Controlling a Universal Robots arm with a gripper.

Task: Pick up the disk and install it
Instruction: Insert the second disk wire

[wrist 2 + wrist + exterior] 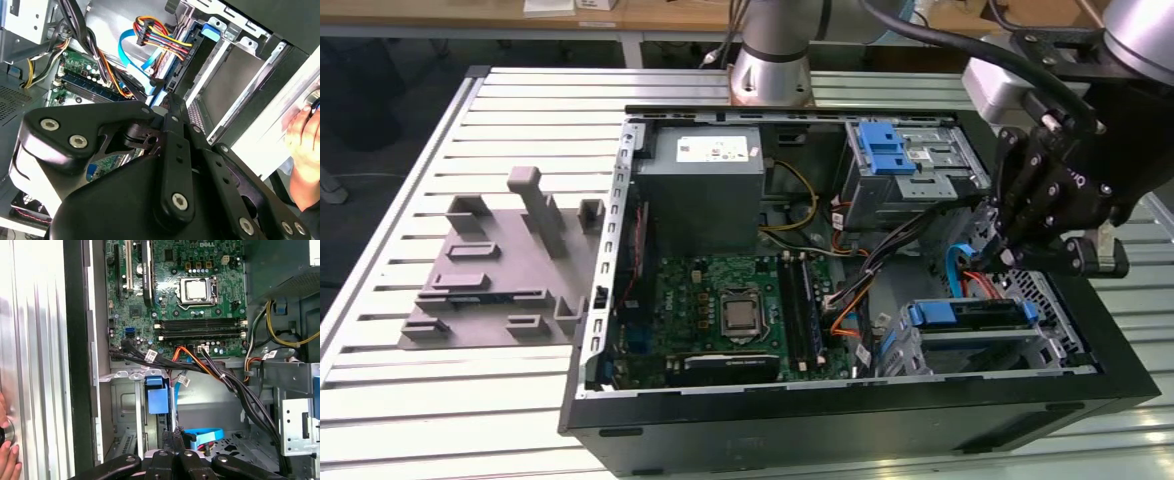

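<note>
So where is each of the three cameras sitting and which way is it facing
Exterior view: off the arm, above the table, looking down into the open computer case; the arm and gripper show.
First wrist view: on the wrist, looking past the gripper at the motherboard.
Second wrist view: on the wrist, close behind the gripper, facing the cables.
All three show the motherboard and gripper.

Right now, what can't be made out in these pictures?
The disk: exterior view, mostly buried in its drive cage, label unseen.
Blue cable: exterior view, partly hidden behind the gripper.
A person's hand: both wrist views, cut off by the picture edge.
</note>
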